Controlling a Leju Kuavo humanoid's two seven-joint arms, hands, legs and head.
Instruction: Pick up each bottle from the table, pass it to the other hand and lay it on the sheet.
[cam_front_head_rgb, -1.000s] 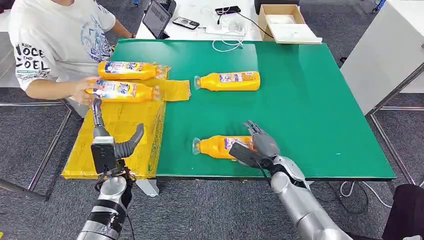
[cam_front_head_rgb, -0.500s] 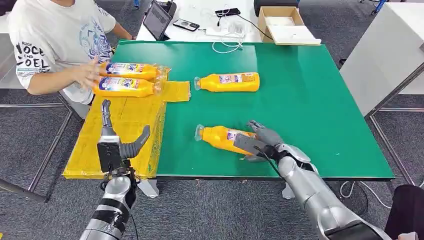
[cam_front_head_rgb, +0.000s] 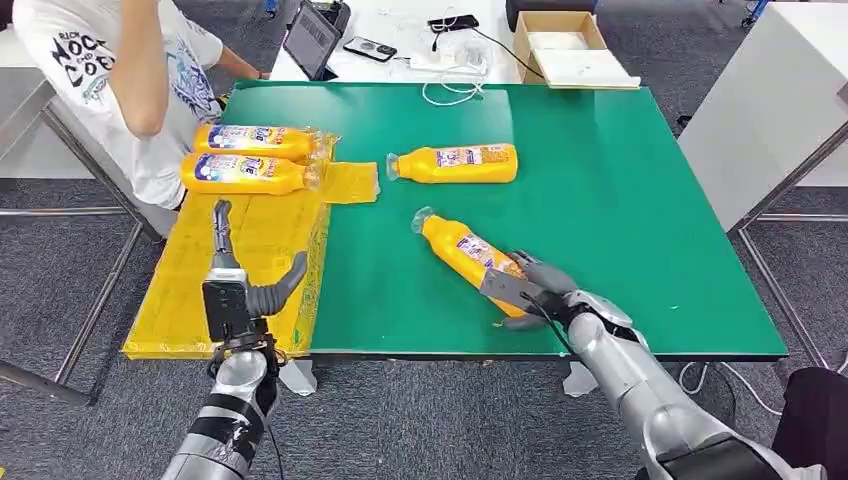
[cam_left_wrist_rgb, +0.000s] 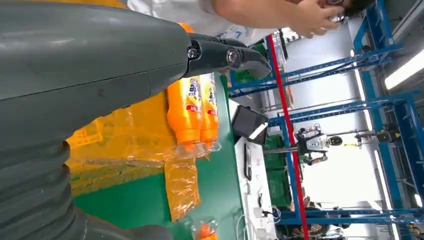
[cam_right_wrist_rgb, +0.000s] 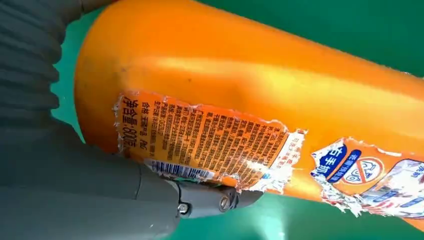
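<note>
Your right hand (cam_front_head_rgb: 530, 293) now clasps the base of the near orange plastic bottle (cam_front_head_rgb: 468, 256), which has swung from flat across the green surface (cam_front_head_rgb: 620, 200) to slanting, neck raised away from you: pick-up is under way. Its torn paper label looks slick. Your left hand (cam_front_head_rgb: 235, 290) waits, fingers spread, over the crinkled yellow sheet (cam_front_head_rgb: 250, 250).
</note>
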